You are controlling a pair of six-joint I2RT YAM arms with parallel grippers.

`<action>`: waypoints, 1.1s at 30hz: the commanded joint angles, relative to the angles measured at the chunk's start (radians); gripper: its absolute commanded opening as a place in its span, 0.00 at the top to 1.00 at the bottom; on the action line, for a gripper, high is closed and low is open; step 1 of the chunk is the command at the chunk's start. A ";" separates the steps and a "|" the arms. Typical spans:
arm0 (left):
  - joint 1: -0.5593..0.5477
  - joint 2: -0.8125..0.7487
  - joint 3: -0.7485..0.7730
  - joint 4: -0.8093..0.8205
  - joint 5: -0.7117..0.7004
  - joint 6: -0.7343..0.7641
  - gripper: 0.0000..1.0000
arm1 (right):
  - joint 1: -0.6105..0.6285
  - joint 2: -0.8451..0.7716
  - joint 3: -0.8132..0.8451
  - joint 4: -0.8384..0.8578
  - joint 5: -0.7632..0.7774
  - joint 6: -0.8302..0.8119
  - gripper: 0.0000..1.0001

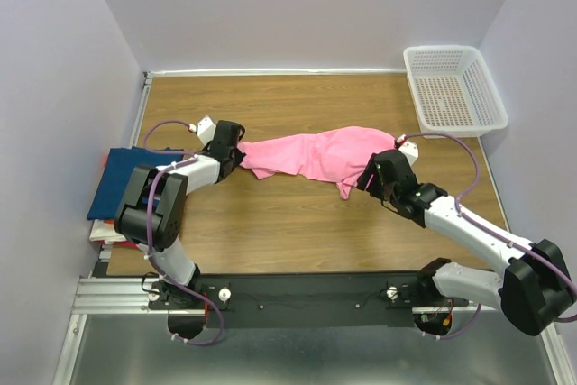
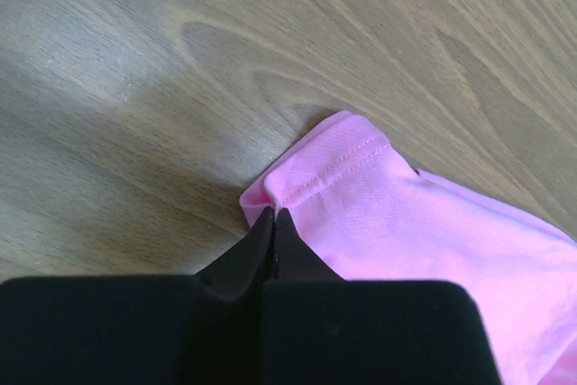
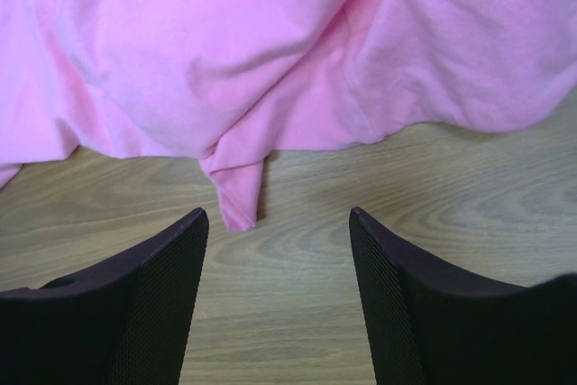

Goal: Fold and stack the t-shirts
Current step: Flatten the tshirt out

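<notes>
At the far left edge of the table [image 1: 297, 232] we see a dark blue t-shirt [image 1: 122, 182] lying as a flat rectangle on top of a small pile, with a sliver of red cloth [image 1: 98, 165] showing beneath it. We take this for the stack of shirts already folded, though we cannot tell how many lie under the blue one.

Just to its right, the left gripper [image 1: 236, 152] is down at the table surface. In its wrist view the jaws are pressed fully together [image 2: 272, 218], pinching the stitched hem at one corner of the pink t-shirt [image 2: 406, 232].

The pink t-shirt [image 1: 315, 152] stretches across the middle of the table between the two arms, bunched and wrinkled rather than spread flat; no fold is visible in it.

At its right end the right gripper [image 1: 374, 178] hovers low with its jaws spread wide [image 3: 278, 214] and nothing between them. A narrow tail of pink cloth [image 3: 236, 196] hangs toward it, just short of the fingertips.

At the far right corner stands the white mesh basket [image 1: 487, 123], which looks bare inside.

We judge the task to be near its end: this shirt has yet to be gripped on the right, flattened, folded and carried to the pile.
</notes>
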 commanded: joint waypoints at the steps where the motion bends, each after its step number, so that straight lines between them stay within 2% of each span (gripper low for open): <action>1: 0.007 -0.048 0.005 0.002 -0.007 0.020 1.00 | 0.004 -0.021 -0.037 -0.052 0.104 0.009 0.28; 8: 0.007 -0.156 -0.017 0.004 -0.004 0.027 1.00 | 0.004 0.060 0.015 -0.047 0.069 0.012 0.31; 10: 0.007 -0.168 -0.023 0.004 -0.005 0.028 1.00 | 0.004 0.100 0.032 -0.014 0.037 -0.014 0.36; 15: 0.007 -0.190 -0.031 0.004 -0.002 0.030 1.00 | 0.018 0.186 0.082 0.042 -0.028 -0.036 0.37; 28: 0.007 -0.206 -0.031 0.004 0.004 0.039 1.00 | 0.125 0.373 0.107 0.066 0.038 0.015 0.36; 31: 0.007 -0.206 -0.031 0.004 0.007 0.039 1.00 | 0.125 0.406 0.109 0.069 0.058 0.027 0.42; 33: 0.007 -0.208 -0.029 0.004 0.009 0.042 1.00 | 0.125 0.421 0.121 0.072 0.077 0.029 0.55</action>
